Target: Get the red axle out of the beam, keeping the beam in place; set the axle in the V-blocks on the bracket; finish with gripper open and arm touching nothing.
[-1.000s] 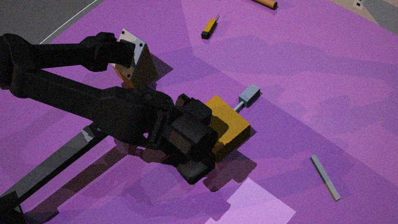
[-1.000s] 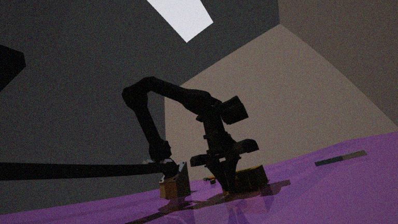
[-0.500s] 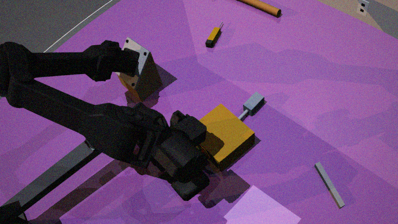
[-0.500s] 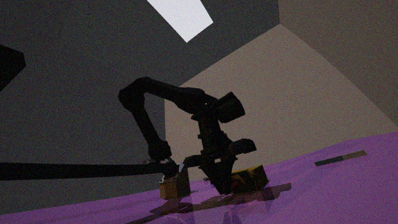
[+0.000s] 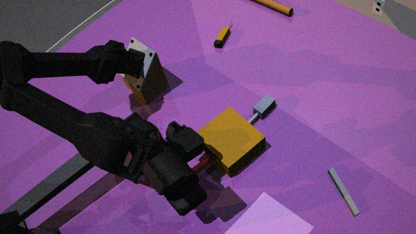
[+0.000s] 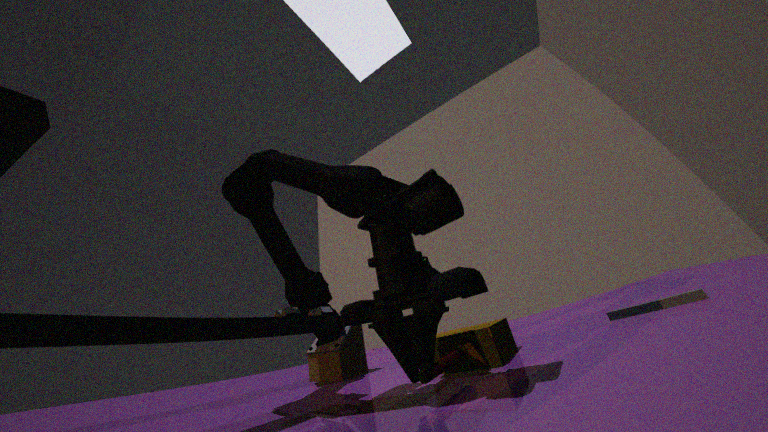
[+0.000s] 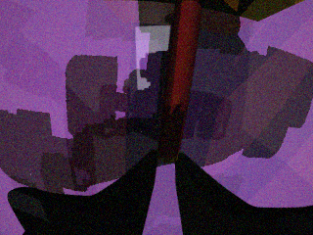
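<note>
The red axle (image 5: 200,164) (image 7: 183,73) shows between my gripper and the near side of the yellow block, which looks like the beam (image 5: 233,136) (image 6: 498,345). My gripper (image 6: 419,377) (image 7: 166,157) is shut on the axle's near end, low over the table. The axle's far end runs out of the wrist view toward the beam; I cannot tell whether it is still inside. The beam sits flat on the table. A long grey bar (image 5: 49,183) (image 6: 141,330), possibly the bracket, reaches in from the left. Its end is behind the arm, and I cannot make out the V-blocks.
A grey block (image 5: 264,106) with a thin rod stands at the beam's far side. A wedge with a pale plate (image 5: 135,46) is by the arm's base. A hammer (image 5: 260,0), a yellow-handled tool (image 5: 222,36) and a small grey strip (image 5: 343,191) lie farther off.
</note>
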